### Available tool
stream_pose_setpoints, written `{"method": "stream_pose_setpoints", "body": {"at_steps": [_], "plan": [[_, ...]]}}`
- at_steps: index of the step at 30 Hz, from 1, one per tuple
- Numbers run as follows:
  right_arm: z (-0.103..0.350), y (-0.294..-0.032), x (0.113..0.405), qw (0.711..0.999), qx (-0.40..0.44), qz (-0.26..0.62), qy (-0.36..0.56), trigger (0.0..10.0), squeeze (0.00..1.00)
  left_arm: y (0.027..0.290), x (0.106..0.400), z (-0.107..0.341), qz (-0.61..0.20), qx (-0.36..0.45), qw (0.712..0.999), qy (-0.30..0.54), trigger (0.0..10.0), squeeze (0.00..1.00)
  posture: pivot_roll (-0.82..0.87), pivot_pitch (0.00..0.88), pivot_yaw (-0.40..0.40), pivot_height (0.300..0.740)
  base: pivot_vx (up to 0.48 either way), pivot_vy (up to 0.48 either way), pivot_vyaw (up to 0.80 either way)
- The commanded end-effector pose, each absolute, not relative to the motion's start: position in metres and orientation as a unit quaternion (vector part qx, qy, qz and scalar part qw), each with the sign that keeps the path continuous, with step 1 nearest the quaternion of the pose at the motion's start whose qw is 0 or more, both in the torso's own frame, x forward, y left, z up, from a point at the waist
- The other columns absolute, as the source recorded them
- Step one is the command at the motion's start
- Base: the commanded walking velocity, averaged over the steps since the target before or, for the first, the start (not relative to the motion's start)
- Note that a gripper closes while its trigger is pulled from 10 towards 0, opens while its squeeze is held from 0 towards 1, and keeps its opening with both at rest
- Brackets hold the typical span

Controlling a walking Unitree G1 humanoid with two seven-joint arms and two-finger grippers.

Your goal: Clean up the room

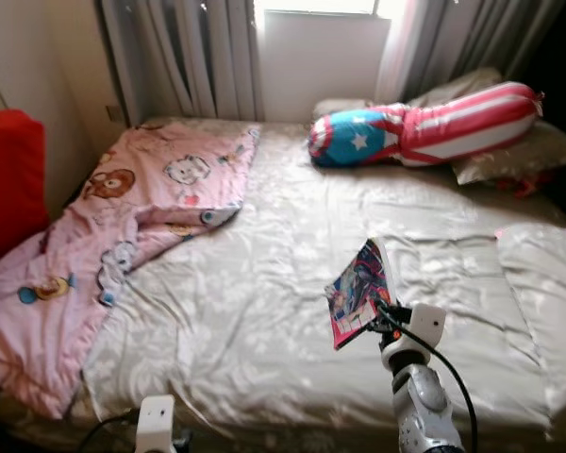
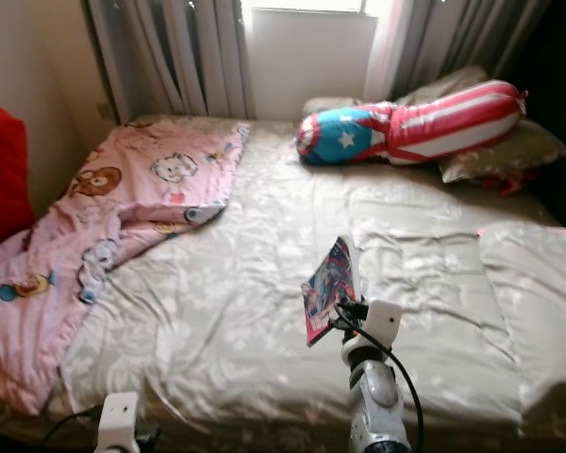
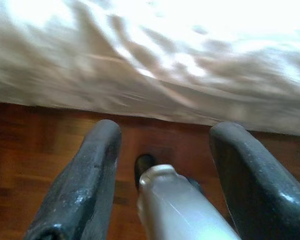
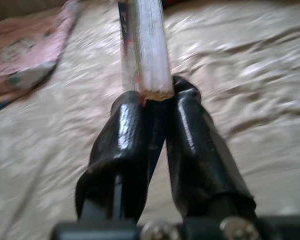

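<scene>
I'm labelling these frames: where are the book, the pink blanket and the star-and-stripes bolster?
book [image 1: 358, 289]: left eye view, middle of its colourful cover.
pink blanket [image 1: 160, 184]: left eye view, its flat upper part.
star-and-stripes bolster [image 1: 424, 127]: left eye view, its striped middle.

Right arm [image 1: 420, 401]: silver, jointed, topped by a white block.
Cable [image 1: 443, 359]: black, looped beside the right arm.
Fingers [image 4: 195, 150]: black, glossy, thick.
Screws [image 4: 232, 227]: silver, at the finger base.
Left arm [image 1: 156, 420]: white-capped.
</scene>
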State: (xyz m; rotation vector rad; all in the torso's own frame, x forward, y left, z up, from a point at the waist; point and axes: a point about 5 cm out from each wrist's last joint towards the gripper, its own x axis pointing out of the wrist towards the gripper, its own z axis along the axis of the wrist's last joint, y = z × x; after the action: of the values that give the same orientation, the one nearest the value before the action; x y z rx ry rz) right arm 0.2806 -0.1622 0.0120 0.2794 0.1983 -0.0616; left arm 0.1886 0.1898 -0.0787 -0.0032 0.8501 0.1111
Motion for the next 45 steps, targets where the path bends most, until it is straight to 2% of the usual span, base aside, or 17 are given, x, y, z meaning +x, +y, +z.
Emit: {"method": "stream_pose_setpoints", "body": {"at_steps": [1,13,19,26,35,41,45], "plan": [[0.022,-0.159,0.288,0.987,0.138,-0.024,0.074,10.0,0.00,0.199,0.187,-0.078,0.061,0.006,0.908,0.414,10.0,0.00,-0.01,0.000,-0.067,0.740,0.000,-0.341,0.00],[0.023,-0.156,0.290,0.989,0.128,-0.012,0.075,10.0,0.00,0.199,0.186,-0.079,0.060,0.006,0.908,0.415,10.0,0.00,-0.02,0.000,-0.064,0.740,0.000,-0.341,0.00],[0.022,-0.159,0.289,0.991,0.110,-0.007,0.082,10.0,0.00,0.199,0.187,-0.078,0.064,-0.006,0.909,0.411,10.0,0.00,-0.03,0.000,-0.067,0.740,0.000,0.000,0.00],[0.022,-0.167,0.290,0.988,0.122,-0.042,0.082,10.0,0.00,0.199,0.188,-0.077,0.063,-0.013,0.911,0.407,10.0,0.00,-0.03,0.000,-0.061,0.740,0.000,0.000,0.00],[0.022,-0.163,0.290,0.987,0.130,-0.052,0.078,10.0,0.00,0.201,0.188,-0.077,0.063,-0.014,0.910,0.410,10.0,0.00,-0.03,0.002,-0.054,0.740,0.000,0.000,0.00],[0.020,-0.159,0.288,0.990,0.114,-0.027,0.081,10.0,0.00,0.201,0.188,-0.077,0.063,-0.014,0.910,0.410,10.0,0.00,-0.03,0.007,-0.056,0.740,0.000,0.000,0.00],[0.020,-0.159,0.288,0.990,0.113,-0.028,0.082,10.0,0.00,0.200,0.188,-0.078,0.062,-0.014,0.910,0.410,10.0,0.00,-0.03,0.010,-0.057,0.740,0.282,0.000,0.00]]}}
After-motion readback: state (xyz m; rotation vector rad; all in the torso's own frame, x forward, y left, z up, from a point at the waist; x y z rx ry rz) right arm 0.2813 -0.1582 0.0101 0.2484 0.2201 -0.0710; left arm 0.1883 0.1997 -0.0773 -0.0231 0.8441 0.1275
